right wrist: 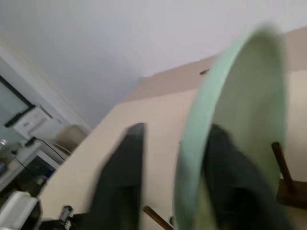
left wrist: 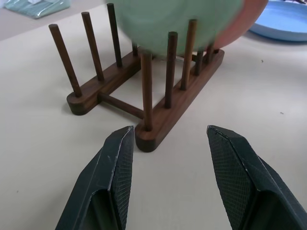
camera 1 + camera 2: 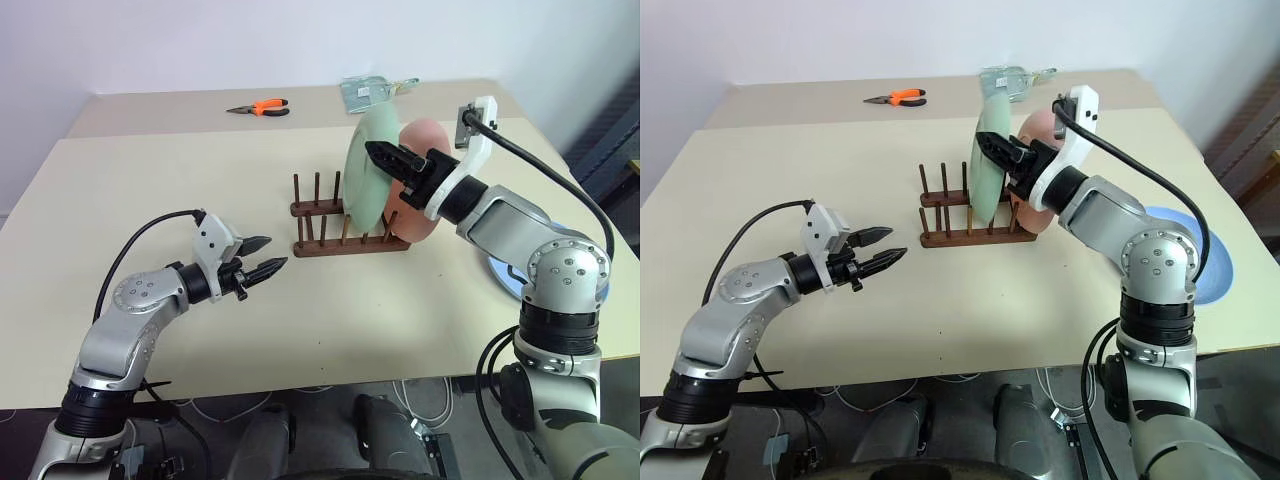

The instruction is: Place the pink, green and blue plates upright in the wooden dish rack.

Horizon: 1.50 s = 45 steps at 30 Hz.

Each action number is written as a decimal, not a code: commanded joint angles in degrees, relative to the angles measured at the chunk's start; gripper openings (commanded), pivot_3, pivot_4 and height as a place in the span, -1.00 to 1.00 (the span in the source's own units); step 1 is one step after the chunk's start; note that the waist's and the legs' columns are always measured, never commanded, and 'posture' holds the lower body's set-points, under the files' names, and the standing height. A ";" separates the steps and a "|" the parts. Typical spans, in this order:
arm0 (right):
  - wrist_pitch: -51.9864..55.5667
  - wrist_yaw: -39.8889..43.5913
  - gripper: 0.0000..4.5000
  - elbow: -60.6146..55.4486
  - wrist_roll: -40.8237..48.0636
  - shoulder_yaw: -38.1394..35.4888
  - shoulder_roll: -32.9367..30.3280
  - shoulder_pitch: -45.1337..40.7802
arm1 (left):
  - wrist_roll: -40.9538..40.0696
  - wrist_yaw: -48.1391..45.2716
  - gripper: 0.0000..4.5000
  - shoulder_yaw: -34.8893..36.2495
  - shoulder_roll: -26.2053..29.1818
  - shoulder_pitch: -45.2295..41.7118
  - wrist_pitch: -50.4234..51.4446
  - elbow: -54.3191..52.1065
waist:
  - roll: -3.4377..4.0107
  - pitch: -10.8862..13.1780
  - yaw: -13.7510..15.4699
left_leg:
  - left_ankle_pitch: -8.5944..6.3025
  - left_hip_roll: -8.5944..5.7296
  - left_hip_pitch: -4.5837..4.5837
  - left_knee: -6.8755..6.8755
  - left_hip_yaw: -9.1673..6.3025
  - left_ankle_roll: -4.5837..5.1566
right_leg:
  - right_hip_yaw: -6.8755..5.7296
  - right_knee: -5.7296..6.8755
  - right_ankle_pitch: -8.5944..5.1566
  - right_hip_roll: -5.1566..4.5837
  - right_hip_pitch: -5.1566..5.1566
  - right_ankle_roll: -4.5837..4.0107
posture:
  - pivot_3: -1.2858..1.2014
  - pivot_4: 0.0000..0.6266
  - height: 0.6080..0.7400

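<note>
Green plate [image 3: 368, 168]: upright in the wooden dish rack [image 3: 345, 222], just left of the pink plate [image 3: 425, 180].
My right gripper [image 3: 385, 155]: fingers apart, straddling the green plate's rim.
My left gripper [image 3: 262, 256]: fingers apart, empty, near the rack's free end.
Blue plate [image 3: 1200, 255]: flat on the table, right of the rack.

Free pegs [image 3: 318, 190] left of green plate [image 3: 366, 170]
</note>
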 commanded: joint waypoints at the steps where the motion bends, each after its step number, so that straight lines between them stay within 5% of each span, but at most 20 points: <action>1: -3.58 7.97 0.34 -5.89 -9.40 3.07 -5.28 -1.46 | -0.38 0.02 0.09 -0.19 -0.27 -1.22 -0.21 -1.77 | 0.01 0.01 0.04 | 0.00 -0.01 -0.02 0.00 0.01 0.00 | 0.00 -0.02 0.00 0.00 -0.01 0.00 | 0.03 -0.52 1.00; 5: -13.82 24.00 0.34 -9.70 -24.16 6.51 -17.05 -0.58 | -0.10 -0.09 0.09 -0.93 -0.55 -1.66 -0.31 -1.74 | 0.00 0.02 0.11 | 0.00 -0.02 -0.03 0.01 0.02 0.00 | -0.02 -0.05 -0.14 -0.01 0.02 0.22 | 0.03 -0.52 1.00; 7: -13.96 30.91 0.34 -7.07 -20.88 0.62 -20.82 -0.20 | -0.06 -0.10 0.09 -1.33 -0.82 -2.14 -0.33 -1.60 | -0.03 0.01 0.05 | 0.00 -0.02 -0.01 0.00 0.03 0.00 | -0.02 -0.09 -0.16 -0.01 0.06 0.27 | 0.03 -0.52 1.00; 11: -14.65 33.40 0.94 8.55 -22.80 -13.47 -28.99 -0.43 | -0.10 -0.96 0.09 -3.39 -1.83 -3.28 -0.43 -1.40 | -0.12 0.06 0.59 | 0.00 -0.02 -0.03 0.08 0.02 0.00 | -0.01 -0.14 -0.16 -0.03 0.13 0.23 | 0.03 -0.52 1.00; 16: -15.97 40.82 0.97 10.73 -34.99 -9.50 -38.34 15.87 | -0.48 -1.54 0.09 -5.37 -4.07 -4.98 -0.63 -0.39 | -0.21 0.01 1.27 | -0.04 0.00 0.02 -0.04 0.08 0.06 | -0.02 -0.17 -0.09 -0.04 0.12 0.05 | 0.03 -0.52 1.00; 23: -13.71 39.15 0.97 3.20 -44.00 -0.53 -35.46 33.34 | -0.71 -2.04 0.09 -5.98 -5.92 -7.33 -0.36 0.66 | 0.16 0.03 0.21 | -0.05 0.00 0.08 0.08 0.35 0.08 | 0.20 -0.08 -0.19 -0.07 0.12 0.26 | 0.03 -0.52 1.00; 26: -13.14 36.39 0.97 5.05 -47.54 1.54 -32.32 34.61 | -0.26 -2.31 0.09 -6.55 -5.91 -7.40 -0.44 0.68 | 0.04 0.00 0.12 | -0.05 0.01 0.08 0.07 0.32 0.08 | 0.17 -0.09 -0.20 -0.05 0.12 0.28 | 0.03 -0.52 1.00; 29: -13.44 34.73 0.60 7.77 -51.69 3.19 -31.01 34.40 | -0.28 -2.41 0.09 -6.61 -6.03 -7.40 -0.27 0.48 | -0.02 -0.04 0.17 | -0.05 -0.01 0.09 0.12 0.34 0.07 | 0.20 -0.10 -0.19 -0.07 0.14 0.28 | 0.03 -0.52 1.00; 36: -14.93 34.38 -0.94 9.99 -56.32 3.53 -29.63 32.00 | -0.08 -2.53 0.09 -6.76 -6.11 -6.99 -0.26 0.13 | -0.15 -0.07 0.32 | -0.05 -0.03 0.07 0.16 0.29 0.07 | 0.18 -0.13 -0.20 -0.07 0.17 0.27 | 0.03 -0.52 1.00; 41: -26.70 29.19 -0.99 12.49 -61.85 0.31 -28.28 20.82 | 0.76 -3.34 0.09 -7.31 -4.73 -5.39 -0.49 -0.65 | -0.04 -0.01 -0.30 | -0.05 -0.01 0.10 0.12 0.32 0.07 | 0.19 -0.08 -0.19 -0.05 0.13 0.27 | 0.03 -0.52 1.00; 45: -29.19 28.09 -0.99 10.57 -54.81 -5.98 -23.38 4.95 | 0.79 -3.30 0.09 -6.59 -3.67 -3.89 -0.93 -0.62 | 0.35 0.20 -0.38 | -0.05 0.02 0.10 0.05 0.41 0.07 | 0.26 -0.03 -0.12 -0.04 0.02 0.32 | 0.03 -0.52 1.00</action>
